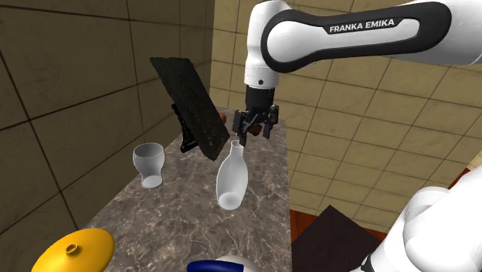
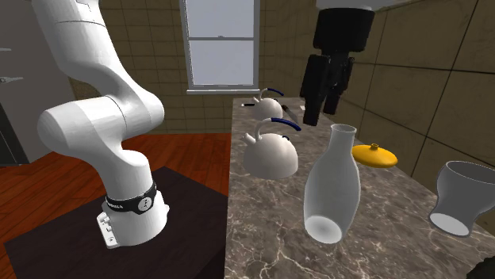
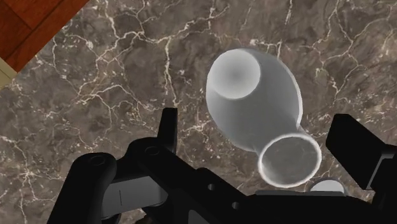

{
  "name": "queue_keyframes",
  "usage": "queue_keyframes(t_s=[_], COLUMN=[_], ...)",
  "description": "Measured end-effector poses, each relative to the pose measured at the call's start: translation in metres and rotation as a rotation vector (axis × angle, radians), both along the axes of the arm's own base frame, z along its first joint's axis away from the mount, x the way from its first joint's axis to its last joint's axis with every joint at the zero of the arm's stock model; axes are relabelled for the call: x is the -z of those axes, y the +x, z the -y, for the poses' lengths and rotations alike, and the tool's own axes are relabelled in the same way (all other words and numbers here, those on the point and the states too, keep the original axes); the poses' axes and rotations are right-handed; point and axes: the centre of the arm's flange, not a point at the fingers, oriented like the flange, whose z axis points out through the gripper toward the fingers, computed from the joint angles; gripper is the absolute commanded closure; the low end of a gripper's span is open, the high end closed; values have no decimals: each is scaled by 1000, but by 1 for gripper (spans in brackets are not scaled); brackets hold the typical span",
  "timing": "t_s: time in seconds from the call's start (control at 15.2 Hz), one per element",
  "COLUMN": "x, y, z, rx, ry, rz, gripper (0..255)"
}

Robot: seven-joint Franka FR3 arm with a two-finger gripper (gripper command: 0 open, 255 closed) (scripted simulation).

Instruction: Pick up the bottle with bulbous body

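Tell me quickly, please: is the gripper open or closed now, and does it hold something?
Gripper: open, holding nothing. Its fingers stand apart above the mouth of the white bottle and do not touch it.

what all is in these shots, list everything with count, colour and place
bottle: 1, white, mid counter, mouth just below the gripper
cup: 1, white, on the counter, to the shoulder view's left of the bottle
kettles: 2, white with blue handles, along the counter's edge at the second exterior view's left
disc: 1, yellow, beyond the bottle, wall side
slab: 1, black, propped up behind the bottle
counter: 1, grey-brown marble
window: 1, white frame, back wall
arm: 1, white, dark joints
gripper: 1, black, open
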Motion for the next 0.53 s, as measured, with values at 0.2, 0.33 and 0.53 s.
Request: queue_keyframes(t_s=[0.2, 0.33, 0.53], x=[4, 13, 28], y=[24, 28, 31], z=[-25, -28, -29], rx=[2, 3, 3], ry=[2, 3, 3], rz=[-2, -2, -2], gripper=[0, 0, 0])
